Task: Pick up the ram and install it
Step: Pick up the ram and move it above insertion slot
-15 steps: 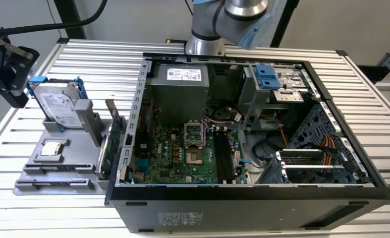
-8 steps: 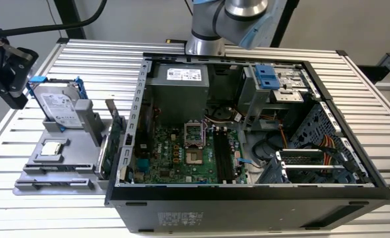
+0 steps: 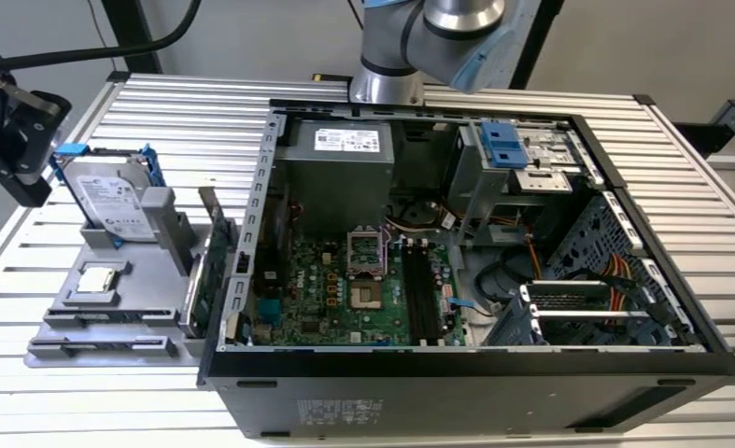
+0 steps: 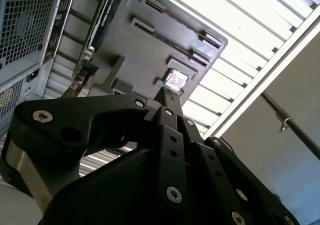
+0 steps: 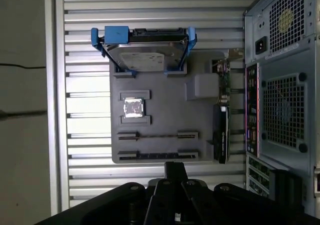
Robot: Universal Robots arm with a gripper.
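**Exterior view, step:** looks like the pick-up stage to me, with nothing grabbed. The black robot gripper point(image 3: 24, 187) hangs raised above the slatted metal table point(image 3: 192, 103). It's off to the exterior view's left of the grey plastic parts tray point(image 3: 143, 303), up beside the silver hard drive in its blue caddy point(image 3: 106, 196).

**Exterior view, arm pose:** the base column stands behind the open black computer case point(image 3: 467, 373). The wrist comes in at the exterior view's left edge, with the claw tilted downward, well apart from the case.

**First wrist view, ram:** I'm reading the ram point(image 5: 157, 156) as the thin dark strip standing on edge in the tray's long slot, at the end opposite the hard drive. Edge-on like this, I can't tell its colour. The small square silver processor chip point(image 5: 133, 108) sits between it and the drive. A dark expansion card point(image 5: 221, 135) stands on the tray's side next to the case.

**First wrist view, claw:** the tips look pressed together into one block with nothing between them, and they aren't touching the tray.

**Second wrist view, claw:** same story here. The links fold in to a single closed tip that points roughly toward the processor chip point(image 4: 176, 80), clear of it.

**What the grab calls for:** my guess is the claw has to open up, line up squarely across that thin edge and lift it straight. A skewed grip could jam the stick in its slot.
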